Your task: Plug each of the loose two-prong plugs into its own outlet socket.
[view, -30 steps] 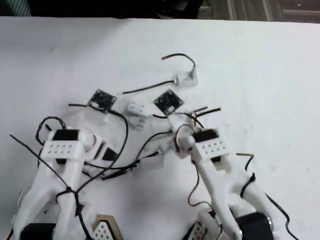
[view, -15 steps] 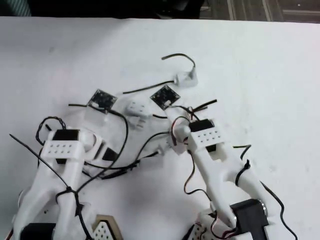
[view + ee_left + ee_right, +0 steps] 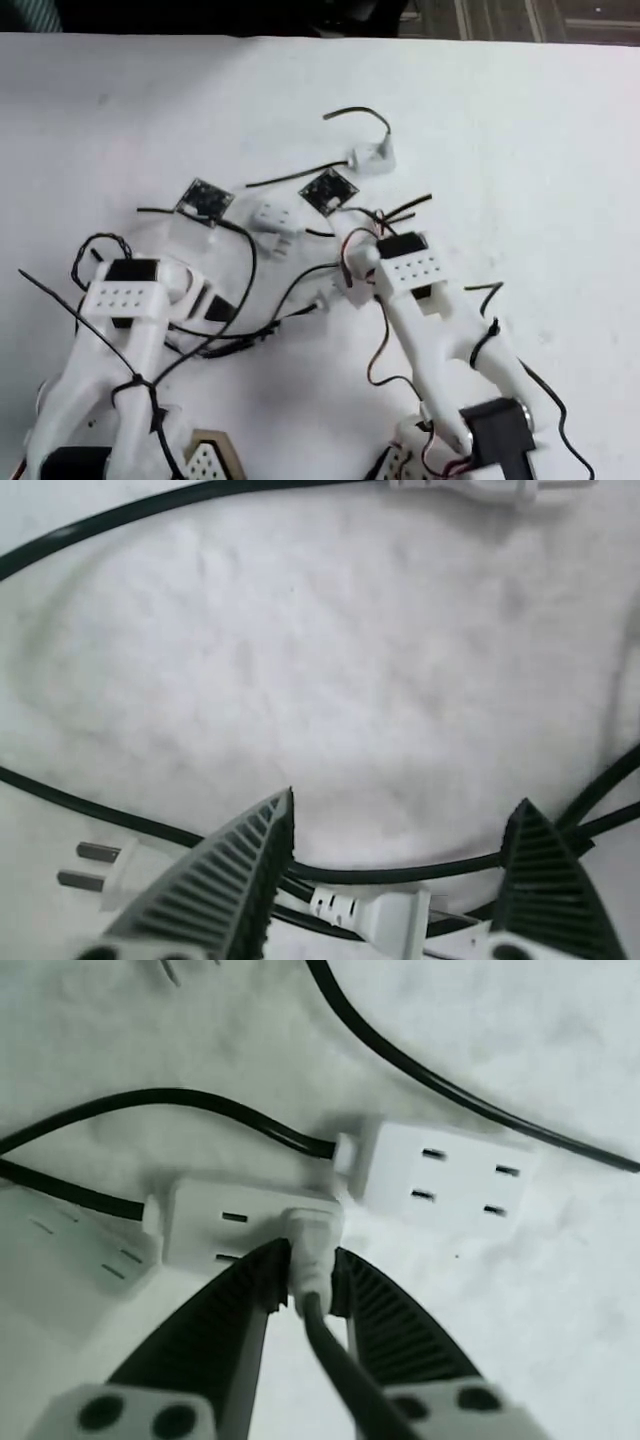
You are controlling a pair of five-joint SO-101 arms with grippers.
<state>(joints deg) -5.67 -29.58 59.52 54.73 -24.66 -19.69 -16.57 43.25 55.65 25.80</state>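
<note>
My right gripper [image 3: 308, 1260] is shut on a white two-prong plug [image 3: 315, 1228], whose front end sits against the slotted face of a white outlet block [image 3: 235, 1225]. A second outlet block [image 3: 450, 1175] with empty slots lies just beside it. In the high view the right gripper [image 3: 343, 243] is near a black square piece [image 3: 328, 190]. My left gripper [image 3: 400, 810] hangs open over bare table, with one loose white plug [image 3: 110, 865] beside one finger and another plug [image 3: 375, 915] between the fingers, nearer the wrist. It sits at the lower left [image 3: 205, 303] in the high view.
Black cords [image 3: 245, 270] loop across the table between the two arms. Another white block [image 3: 370, 155] with a curled cord lies farther back, and a second black square piece [image 3: 205, 198] at the left. A third white block [image 3: 70, 1250] is at the right wrist view's edge.
The right arm has pushed forward and slightly left, carrying its plug toward the outlet. The black square piece ahead of it shifted back. The left arm has stayed still.
</note>
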